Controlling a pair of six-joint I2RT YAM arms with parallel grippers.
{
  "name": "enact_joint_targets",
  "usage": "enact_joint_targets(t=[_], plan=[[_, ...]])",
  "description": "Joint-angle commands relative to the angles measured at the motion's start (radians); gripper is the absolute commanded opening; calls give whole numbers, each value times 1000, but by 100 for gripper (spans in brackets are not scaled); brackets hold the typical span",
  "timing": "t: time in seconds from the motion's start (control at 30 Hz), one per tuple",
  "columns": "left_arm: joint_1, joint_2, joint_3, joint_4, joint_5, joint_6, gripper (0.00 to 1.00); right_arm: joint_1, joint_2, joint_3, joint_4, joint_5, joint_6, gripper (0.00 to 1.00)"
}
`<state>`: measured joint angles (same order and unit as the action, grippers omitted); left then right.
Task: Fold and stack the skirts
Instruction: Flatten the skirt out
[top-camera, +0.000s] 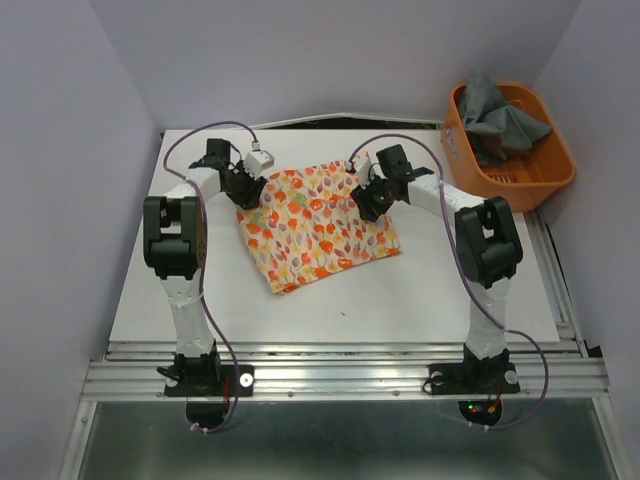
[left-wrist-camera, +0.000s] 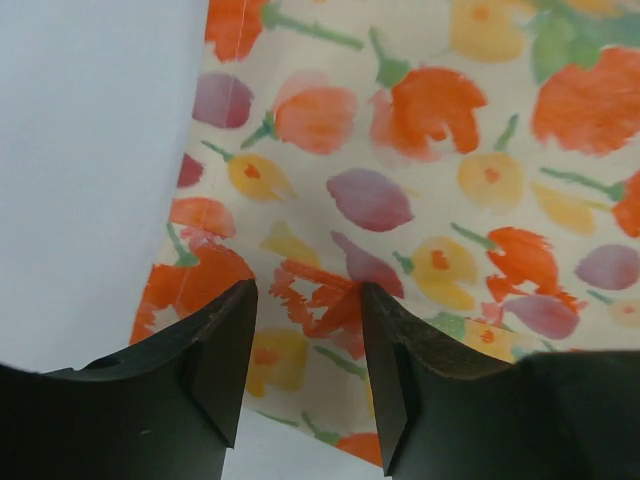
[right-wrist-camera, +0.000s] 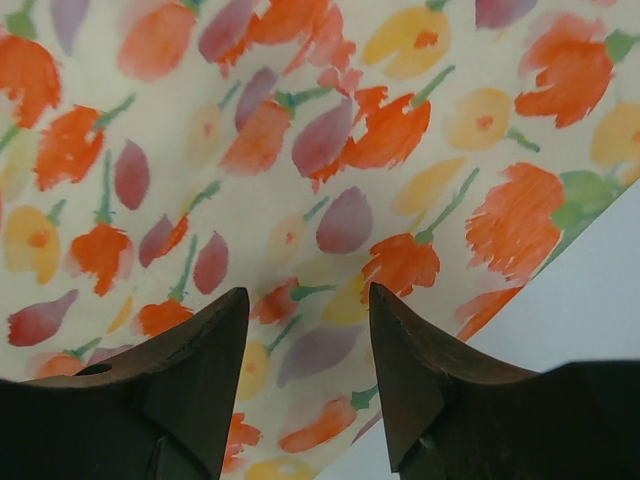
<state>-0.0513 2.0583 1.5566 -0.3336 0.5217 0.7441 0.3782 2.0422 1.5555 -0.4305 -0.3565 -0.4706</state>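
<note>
- My left claw and right claw stand parted and empty over the far corners of the cream leafy-print cloth skirt, likely poised to fold it.
- It lies flat on the white tabletop; the dark grey cloth skirt sits bunched in the orange plastic basket.

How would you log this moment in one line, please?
printed skirt: flat on table | left gripper: open over its left edge | right gripper: open over its right edge | grey skirt: in orange basket
</note>
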Motion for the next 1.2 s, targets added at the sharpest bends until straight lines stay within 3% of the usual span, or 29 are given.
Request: enact_joint_targets(t=[0.0, 0.23, 0.37, 0.47, 0.5, 0.6, 0.7, 0.73, 0.83, 0.97, 1.03, 1.17], plan=[[-7, 25, 48, -11, -97, -94, 54, -7, 73, 38, 6, 123, 21, 56], [-44, -32, -163, -131, -130, 55, 39, -7, 255, 228, 61, 191, -49, 56], [-157, -183, -348, -151, -129, 97, 34, -7, 363, 392, 76, 208, -83, 57], [-258, -285, -414, -154, -34, 48, 46, -7, 388, 497, 82, 208, -108, 59], [-271, -309, -415, -141, 10, -33, 57, -7, 374, 503, 76, 203, -131, 60], [-263, -395, -369, -113, 63, -138, 80, -7, 213, 387, 70, 153, -195, 61], [-213, -484, -319, -133, 96, -118, 86, -7, -20, 172, 35, 78, -265, 61], [-202, -506, -311, -149, 100, -83, 86, -7, -77, 122, 21, 59, -270, 61], [-193, -620, -367, -263, 97, 288, 85, -7, -270, -38, -64, -2, -347, 61], [-208, -731, -541, -329, 52, 536, 82, -7, -463, -210, -197, -125, -476, 60], [-235, -770, -617, -296, 9, 573, 82, -7, -560, -285, -246, -144, -540, 57], [-294, -823, -815, -145, -69, 584, 76, 34, -678, -543, -191, -136, -595, 55]])
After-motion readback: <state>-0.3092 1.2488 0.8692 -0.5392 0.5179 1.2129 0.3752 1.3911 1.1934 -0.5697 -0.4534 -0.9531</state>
